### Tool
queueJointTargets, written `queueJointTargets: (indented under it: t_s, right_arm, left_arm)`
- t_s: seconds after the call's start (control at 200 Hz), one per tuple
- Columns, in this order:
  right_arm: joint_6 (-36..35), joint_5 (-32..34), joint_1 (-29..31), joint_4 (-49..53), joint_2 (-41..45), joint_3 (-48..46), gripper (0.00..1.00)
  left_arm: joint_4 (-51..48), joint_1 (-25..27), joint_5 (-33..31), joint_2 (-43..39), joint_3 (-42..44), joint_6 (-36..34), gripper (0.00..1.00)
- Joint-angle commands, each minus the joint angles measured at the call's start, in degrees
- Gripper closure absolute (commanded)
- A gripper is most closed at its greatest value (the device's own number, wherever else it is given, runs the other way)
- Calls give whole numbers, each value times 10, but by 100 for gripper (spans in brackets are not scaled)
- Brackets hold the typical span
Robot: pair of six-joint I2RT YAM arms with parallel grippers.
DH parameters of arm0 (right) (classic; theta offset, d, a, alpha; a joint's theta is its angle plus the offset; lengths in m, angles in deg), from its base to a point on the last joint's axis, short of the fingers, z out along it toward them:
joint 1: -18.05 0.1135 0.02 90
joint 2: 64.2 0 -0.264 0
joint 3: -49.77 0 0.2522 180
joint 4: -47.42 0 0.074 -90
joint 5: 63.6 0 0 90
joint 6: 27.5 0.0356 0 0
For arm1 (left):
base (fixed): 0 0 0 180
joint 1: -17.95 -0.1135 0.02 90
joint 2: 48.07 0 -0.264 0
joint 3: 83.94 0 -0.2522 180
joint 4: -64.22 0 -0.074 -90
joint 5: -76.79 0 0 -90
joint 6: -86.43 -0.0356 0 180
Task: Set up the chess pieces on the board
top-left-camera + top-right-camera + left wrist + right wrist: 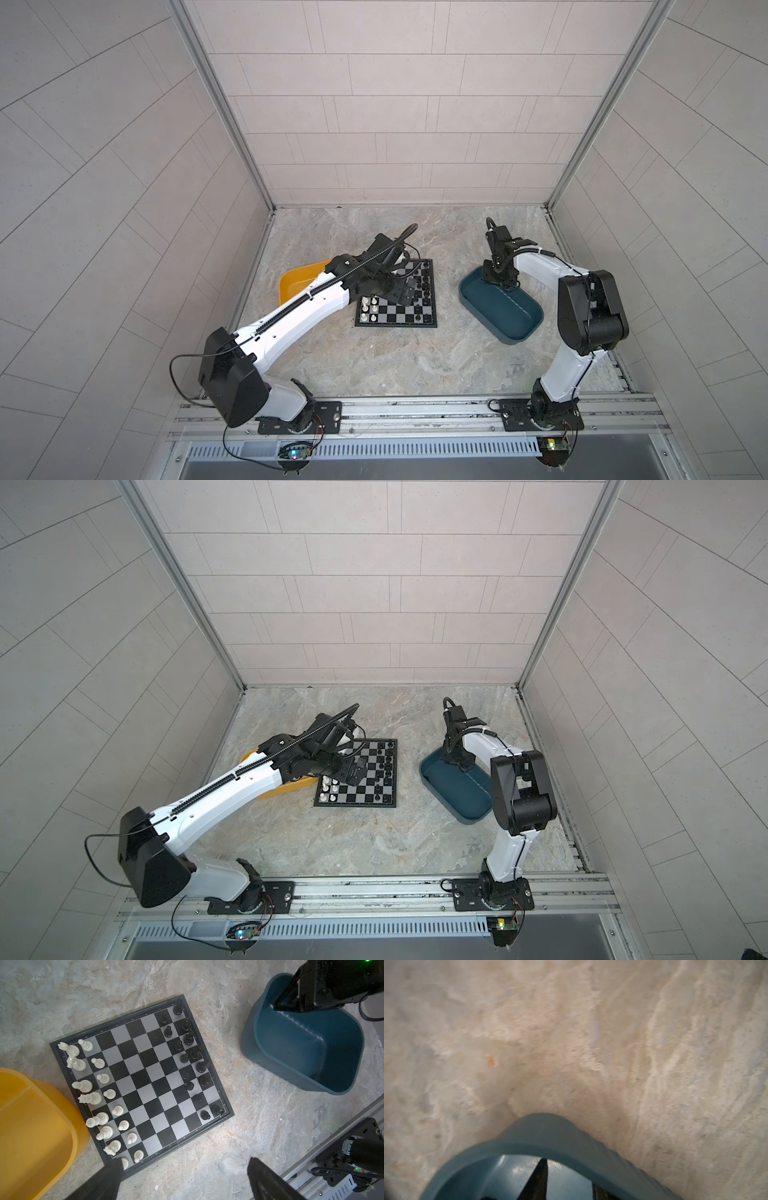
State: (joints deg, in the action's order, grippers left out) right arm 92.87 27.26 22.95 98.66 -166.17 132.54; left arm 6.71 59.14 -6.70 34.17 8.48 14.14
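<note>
Board: lying flat, middle rows lying bare.
White pieces: lining its edge beside the yellow tray.
Black pieces: lining the opposite edge.
Left gripper: hovering over the board, spread wide, grasping nothing.
Right gripper: parted, standing in the teal tray, well apart from the board.
</note>
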Motion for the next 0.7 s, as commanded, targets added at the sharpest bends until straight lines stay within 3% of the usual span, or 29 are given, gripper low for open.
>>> queueJointTargets:
  t_s: [0.0, 0.18, 0.305, 0.57, 0.691]
  right_arm:
    - [11, 61, -53, 9, 23, -5, 61]
    - [42, 141, -159, 7, 110, -84, 58]
    - [50, 84, -240, 2, 164, -139, 56]
    - [-2, -13, -225, -9, 231, -189, 56]
    - [-5, -92, -203, -15, 220, -201, 59]
  left_arm:
    - [-7, -4, 16, 13, -23, 7, 0]
    - [-10, -5, 25, 27, -35, 9, 0]
    - [-5, -6, 42, 36, -37, 13, 0]
    - [-14, -8, 65, 51, -48, 17, 0]
    - [-15, -8, 73, 54, -47, 20, 0]
